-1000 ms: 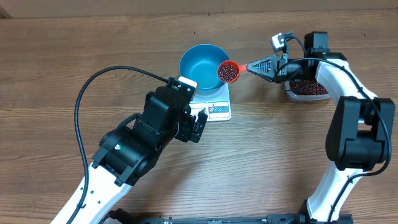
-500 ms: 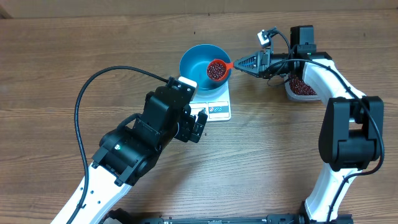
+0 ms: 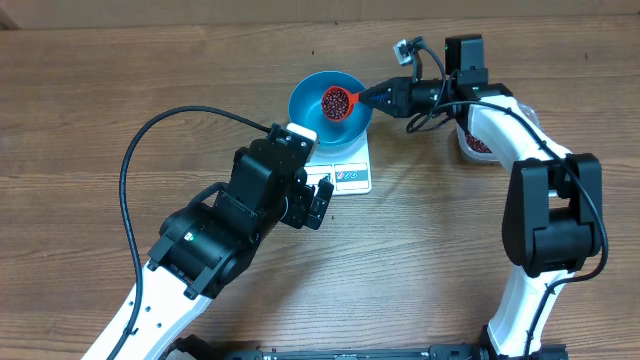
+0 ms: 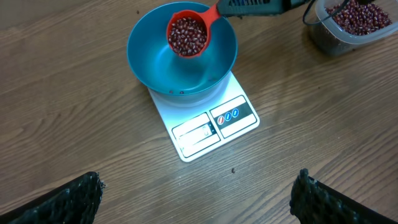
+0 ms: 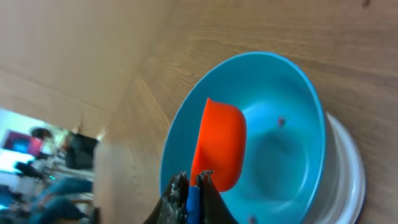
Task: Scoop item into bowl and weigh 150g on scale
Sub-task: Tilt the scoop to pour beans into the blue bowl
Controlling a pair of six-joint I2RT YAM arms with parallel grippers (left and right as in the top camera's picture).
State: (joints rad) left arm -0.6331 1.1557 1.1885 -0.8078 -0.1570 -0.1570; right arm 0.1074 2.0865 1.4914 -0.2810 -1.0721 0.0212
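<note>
Beans [image 4: 187,35] fill the red scoop [image 5: 219,146] close to its lip. The scoop hangs upright over the middle of the blue bowl [image 4: 143,65], with nothing pouring out. The bowl sits on the white scale [image 4: 214,127], covering its back part and leaving the display window and the buttons free.

The right gripper [image 3: 372,98] reaches in from the bowl's right side, its jaws pinched tight on the scoop's handle. The right wrist view looks along that handle to the scoop's underside, with the bowl's blue inside beyond it. The left gripper [image 3: 320,203] is spread wide and holds nothing. It hovers near the front of the scale, and its camera looks down on bowl and scale together. More beans lie in the clear tub [image 4: 348,25], which stands on the table [image 4: 74,124] to the right, well apart from the scale.

By my reading the task is at an early stage. The bowl's floor is almost bare, with only 2 or 3 stray beans on it. 1 load has been scooped and carried over, and tipping it in is not yet done. The digits on the display are too small to read, so the weight cannot be told. Several more loads probably lie ahead, then small additions to land on 150 g.
</note>
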